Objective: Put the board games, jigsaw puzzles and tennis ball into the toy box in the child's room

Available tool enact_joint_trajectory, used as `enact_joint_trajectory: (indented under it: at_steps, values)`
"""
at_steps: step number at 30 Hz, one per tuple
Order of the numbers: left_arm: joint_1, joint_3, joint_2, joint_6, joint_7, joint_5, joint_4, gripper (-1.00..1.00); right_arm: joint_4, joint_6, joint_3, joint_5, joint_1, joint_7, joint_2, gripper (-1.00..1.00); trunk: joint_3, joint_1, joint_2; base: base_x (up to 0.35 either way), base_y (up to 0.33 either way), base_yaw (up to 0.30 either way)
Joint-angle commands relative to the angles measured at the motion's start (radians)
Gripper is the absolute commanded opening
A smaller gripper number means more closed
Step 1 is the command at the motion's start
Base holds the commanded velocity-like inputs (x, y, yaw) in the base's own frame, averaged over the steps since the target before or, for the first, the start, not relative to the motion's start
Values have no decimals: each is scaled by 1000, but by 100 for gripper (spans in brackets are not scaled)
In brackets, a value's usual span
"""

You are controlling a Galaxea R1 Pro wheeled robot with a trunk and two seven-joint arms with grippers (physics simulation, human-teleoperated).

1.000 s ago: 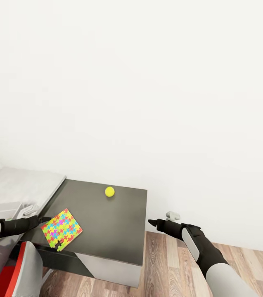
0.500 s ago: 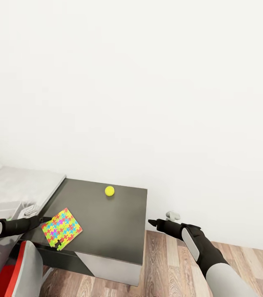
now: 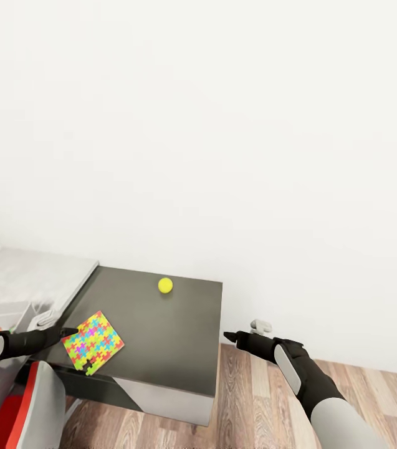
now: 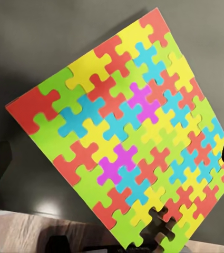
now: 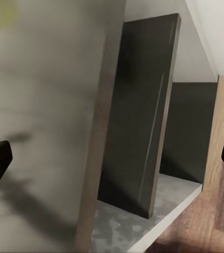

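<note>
On the dark grey table a small yellow-green tennis ball rests near the far edge. A multicolour jigsaw puzzle lies flat near the front left. My left gripper hovers at the puzzle's left corner. In the left wrist view the jigsaw puzzle spreads under the open fingers, with nothing gripped. My right gripper hangs open off the table's right side, above the floor. A light grey thick rim, apparently the toy box, peeks out behind my left arm.
The bed lies left of the table against the white wall. Wood-plank floor runs to the right. A small grey fitting sits by the wall. A red and grey object fills the bottom left corner.
The whole picture has slid slightly upward, so the camera has moved. Both arms hold their pose and both grippers stay open.
</note>
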Motion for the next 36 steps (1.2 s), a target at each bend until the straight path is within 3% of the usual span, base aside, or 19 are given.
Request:
enact_joint_trajectory:
  at_steps: [1, 12, 25, 36]
  values:
    - [-1, 4, 0, 8, -2, 1, 0, 100, -1, 6, 0, -5, -1, -1, 0, 100, -3, 1, -2, 0, 0, 0]
    - [-2, 4, -3, 14, 12, 2, -20, 100, -1, 6, 1, -5, -1, -1, 1, 100, -9, 1, -2, 0, 0, 0]
    - [-39, 4, -24, 76, 161, 2, -100, 100, -1, 6, 1, -5, -1, -1, 1, 100, -9, 1, -2, 0, 0, 0]
    - [-48, 5, -32, 87, 186, 2, -94, 100, -1, 5, 1, -5, -1, -1, 0, 100, -9, 1, -2, 0, 0, 0]
